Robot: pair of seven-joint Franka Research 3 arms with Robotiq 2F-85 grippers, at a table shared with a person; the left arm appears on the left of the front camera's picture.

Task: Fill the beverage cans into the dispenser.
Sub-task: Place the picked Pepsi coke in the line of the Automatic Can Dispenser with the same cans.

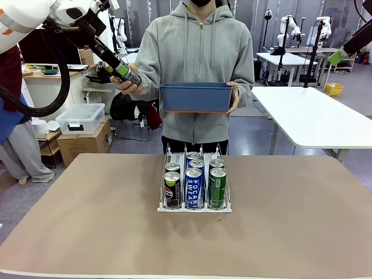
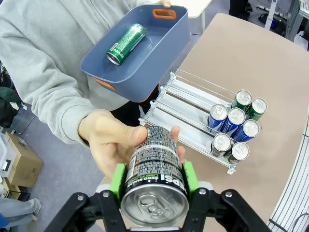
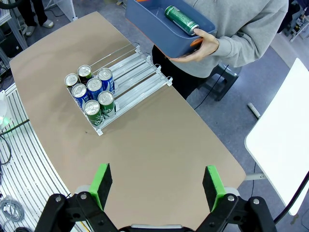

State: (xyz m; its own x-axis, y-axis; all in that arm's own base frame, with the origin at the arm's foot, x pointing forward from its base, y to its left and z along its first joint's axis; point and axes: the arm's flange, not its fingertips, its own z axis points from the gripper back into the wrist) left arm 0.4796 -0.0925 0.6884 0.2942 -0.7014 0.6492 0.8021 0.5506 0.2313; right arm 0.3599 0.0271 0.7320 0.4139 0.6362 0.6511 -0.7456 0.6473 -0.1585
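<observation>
1. A black can [image 2: 154, 159] is being clamped by the left jaws. Its sides are being pressed by the left pads [image 2: 117, 180], and its silver top is being turned toward the wrist camera.
2. The far end of that same can is being gripped by the person's hand [image 2: 108, 140]. The can is being held up in the air, beyond the far edge of the desk [image 1: 87, 221] and toward the robot's left.
3. A blue bin [image 1: 196, 96] is being held at chest height by the person's other hand [image 1: 233, 96]. A green can [image 2: 125, 43] is being carried inside it, lying on its side.
4. The rack [image 1: 195, 208] is being carried by the desk, near its middle, with its low lip toward the robot.
5. Seven upright cans are being kept at the front of the rack's lanes: two dark cans [image 1: 172, 189] in the robot's left lane, three blue cans [image 1: 193, 187] in the middle lane, and two green cans [image 1: 217, 186] in the right lane.
6. The right jaws are being held wide apart and empty, with the right pads [image 3: 102, 183] high above the desk and well apart from the rack.
</observation>
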